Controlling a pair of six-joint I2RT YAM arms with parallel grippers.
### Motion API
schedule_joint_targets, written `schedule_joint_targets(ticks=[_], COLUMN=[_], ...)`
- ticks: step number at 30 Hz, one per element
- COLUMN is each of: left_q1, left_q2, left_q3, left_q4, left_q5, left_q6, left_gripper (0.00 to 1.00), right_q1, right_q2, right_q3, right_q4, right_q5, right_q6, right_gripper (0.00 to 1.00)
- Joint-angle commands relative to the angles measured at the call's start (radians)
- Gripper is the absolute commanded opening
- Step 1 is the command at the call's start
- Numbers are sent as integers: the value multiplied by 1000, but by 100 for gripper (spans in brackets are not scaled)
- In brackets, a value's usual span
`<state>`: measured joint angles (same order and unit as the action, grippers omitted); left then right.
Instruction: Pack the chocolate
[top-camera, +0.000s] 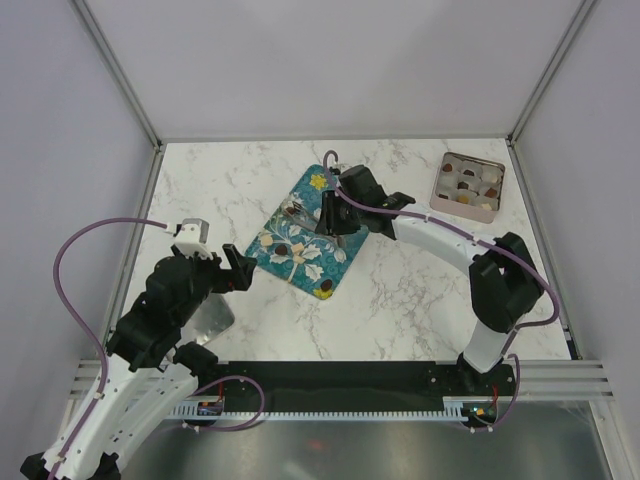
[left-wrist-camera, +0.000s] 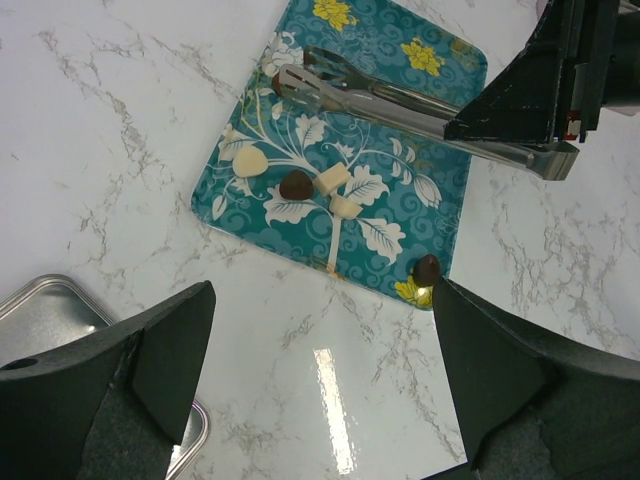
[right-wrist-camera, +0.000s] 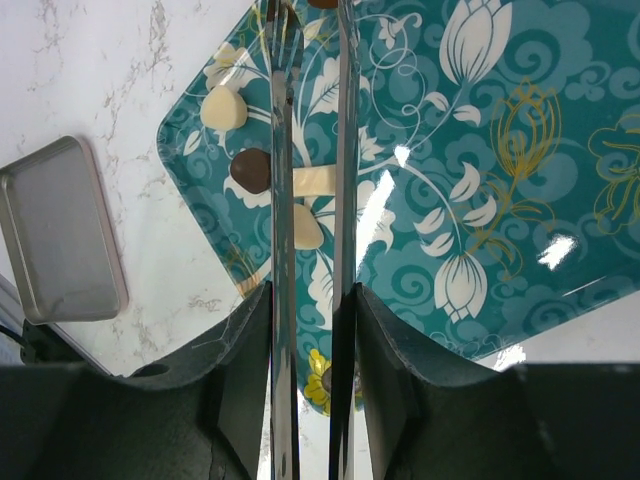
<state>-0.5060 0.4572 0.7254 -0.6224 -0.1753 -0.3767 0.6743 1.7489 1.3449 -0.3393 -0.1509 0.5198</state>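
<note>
Several pieces of chocolate lie on a teal flowered tray (top-camera: 318, 262): a dark one (left-wrist-camera: 296, 184), two tan ones (left-wrist-camera: 334, 180) beside it, a cream one (left-wrist-camera: 249, 162), and a dark one (left-wrist-camera: 428, 268) at the tray's near corner. My right gripper (right-wrist-camera: 312, 295) hangs over the tray, shut on metal tongs (right-wrist-camera: 283, 150). The tong tips (left-wrist-camera: 290, 80) reach a dark piece at the tray's far left edge. My left gripper (left-wrist-camera: 322, 288) is open and holds nothing, above bare table just left of the tray.
A metal tin (top-camera: 468, 185) with chocolates in paper cups stands at the back right. Its flat lid (top-camera: 205, 318) lies by my left arm. White walls enclose the marble table on three sides.
</note>
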Motion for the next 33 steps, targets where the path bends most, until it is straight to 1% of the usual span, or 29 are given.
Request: schedule_joint_targets(ticks=[1, 10, 16, 23, 33], left_q1=[0, 0, 0, 0, 0], left_q2=[-2, -3, -3, -2, -5], left_q3=[6, 6, 6, 5, 5], left_q4=[16, 18, 18, 18, 18], left_q5=[-23, -27, -29, -29, -26], left_q6=[21, 21, 21, 22, 21], left_gripper=[97, 97, 97, 97, 97], right_q1=[13, 28, 27, 27, 11], right_q2=[29, 81, 96, 72, 6], right_q3=[48, 74, 82, 68, 39], right_q4=[63, 71, 74, 66, 46], right_q5=[25, 25, 27, 50, 57], right_q6=[-17, -9, -3, -6, 2], right_gripper=[45, 45, 42, 36, 33])
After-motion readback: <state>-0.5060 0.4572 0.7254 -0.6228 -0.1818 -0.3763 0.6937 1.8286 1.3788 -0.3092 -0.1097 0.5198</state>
